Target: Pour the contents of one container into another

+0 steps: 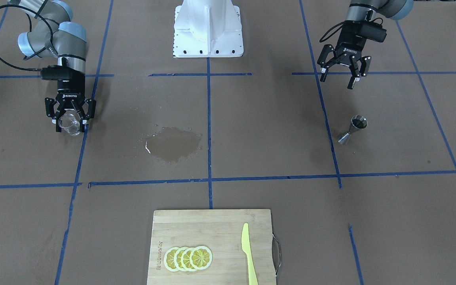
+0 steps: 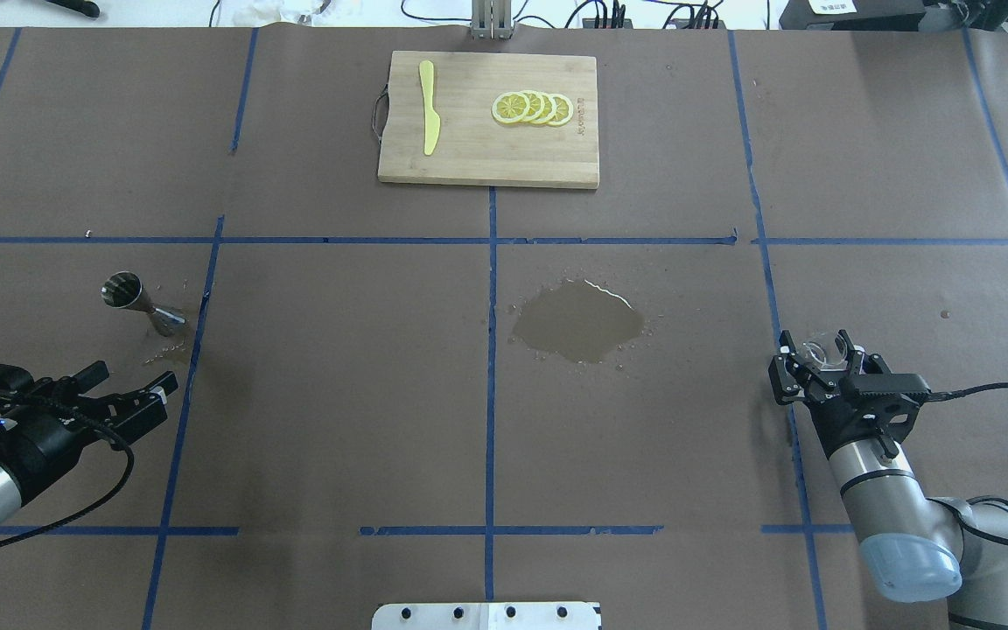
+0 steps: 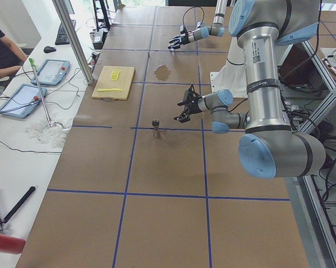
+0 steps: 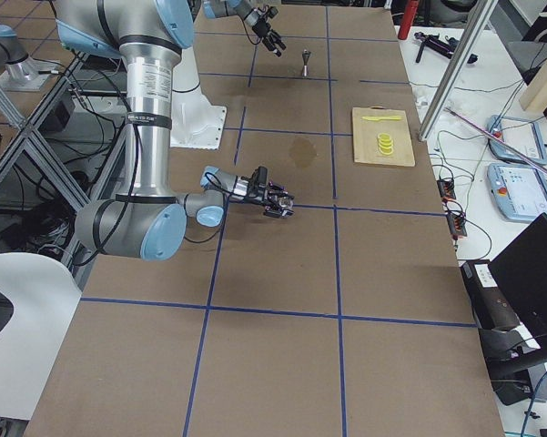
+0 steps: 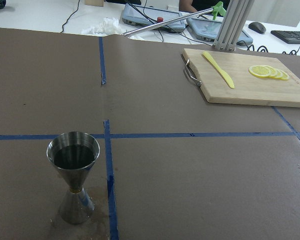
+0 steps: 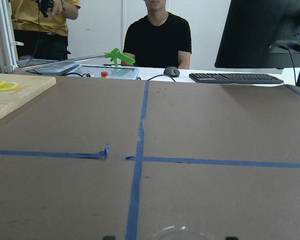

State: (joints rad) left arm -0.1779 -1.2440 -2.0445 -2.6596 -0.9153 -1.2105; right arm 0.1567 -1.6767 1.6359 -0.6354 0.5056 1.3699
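The right gripper (image 1: pixel 71 118) is opening around a small clear glass (image 1: pixel 69 124), low over the table on its own side. The left gripper (image 1: pixel 337 81) hangs open and empty near the metal jigger (image 1: pixel 354 129), which stands upright with dark liquid in its top cup. With a wide puddle (image 1: pixel 172 143) between them and the glass and jigger well apart, I'd say the two must come together before any clean pour.

Bright, even light covers the brown paper-covered table (image 1: pixel 275 130), leaving only faint, soft shadows. A white glint edges the dark wet puddle (image 1: pixel 173 143), and the polished steel hourglass-shaped jigger (image 5: pixel 74 165) shows sharp highlights.
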